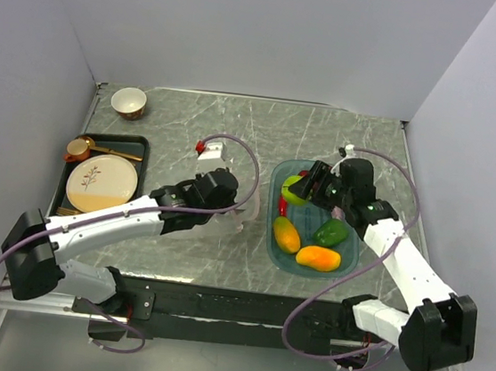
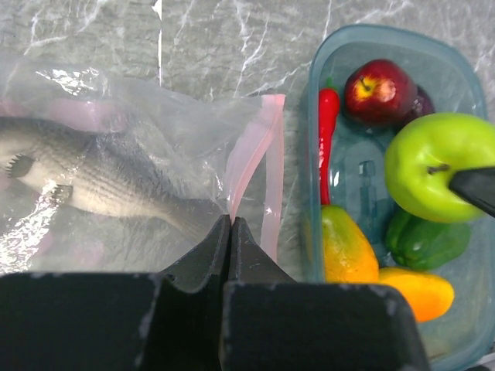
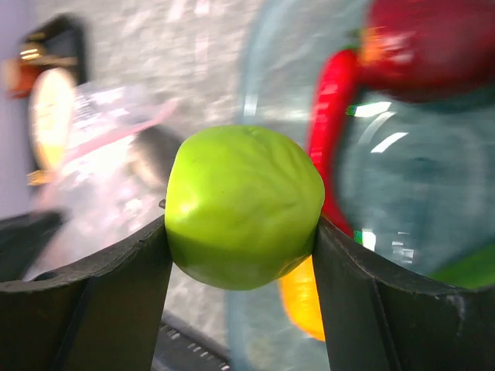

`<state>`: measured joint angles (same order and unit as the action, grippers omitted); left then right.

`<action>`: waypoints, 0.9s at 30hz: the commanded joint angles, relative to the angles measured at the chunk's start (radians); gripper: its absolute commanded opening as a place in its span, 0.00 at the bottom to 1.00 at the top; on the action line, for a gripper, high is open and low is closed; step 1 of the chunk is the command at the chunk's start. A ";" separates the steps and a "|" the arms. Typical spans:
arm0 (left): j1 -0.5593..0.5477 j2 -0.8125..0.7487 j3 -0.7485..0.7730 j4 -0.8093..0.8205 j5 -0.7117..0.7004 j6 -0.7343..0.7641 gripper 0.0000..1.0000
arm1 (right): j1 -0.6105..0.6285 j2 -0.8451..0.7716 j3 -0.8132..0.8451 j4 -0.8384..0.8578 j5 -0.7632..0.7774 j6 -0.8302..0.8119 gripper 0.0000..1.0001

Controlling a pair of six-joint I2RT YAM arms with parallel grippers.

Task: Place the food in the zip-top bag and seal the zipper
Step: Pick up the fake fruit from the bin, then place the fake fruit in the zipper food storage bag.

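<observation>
My right gripper (image 3: 241, 232) grasps the green apple (image 3: 244, 205) and holds it above the teal tray's left part (image 1: 294, 191). The tray (image 1: 271, 237) holds a red chili (image 2: 327, 131), a dark red apple (image 2: 379, 89), a green pepper (image 1: 330, 232) and two orange-yellow mangoes (image 1: 286, 235) (image 1: 318, 259). My left gripper (image 2: 230, 220) is shut on the pinkish-white zipper strip (image 2: 251, 158) of the clear zip-top bag (image 2: 139, 124), left of the tray. A toy fish (image 2: 93, 174) lies inside the bag. The eggplant is mostly hidden behind the red apple.
A black tray (image 1: 140, 151) at the left holds a patterned cream plate (image 1: 101, 182) and a small orange cup (image 1: 77, 149). A small bowl (image 1: 128, 101) stands at the back left. Grey walls enclose the table.
</observation>
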<state>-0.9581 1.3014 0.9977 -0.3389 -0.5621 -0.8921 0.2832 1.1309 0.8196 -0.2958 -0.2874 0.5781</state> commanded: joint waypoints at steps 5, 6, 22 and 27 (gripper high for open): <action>0.025 0.022 0.048 0.035 0.036 0.051 0.01 | 0.036 -0.023 -0.024 0.144 -0.234 0.068 0.35; 0.027 0.019 0.048 0.032 0.036 0.048 0.01 | 0.045 -0.016 -0.014 0.147 -0.237 0.065 0.35; 0.025 -0.113 0.039 0.000 0.062 0.039 0.01 | 0.281 0.275 0.102 0.362 -0.260 0.150 0.39; 0.025 -0.132 0.036 -0.043 0.021 0.009 0.01 | 0.323 0.333 0.202 0.304 -0.236 0.118 0.68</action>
<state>-0.9344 1.2049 1.0054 -0.3618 -0.5201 -0.8753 0.5819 1.4452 0.9195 -0.0319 -0.5255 0.7063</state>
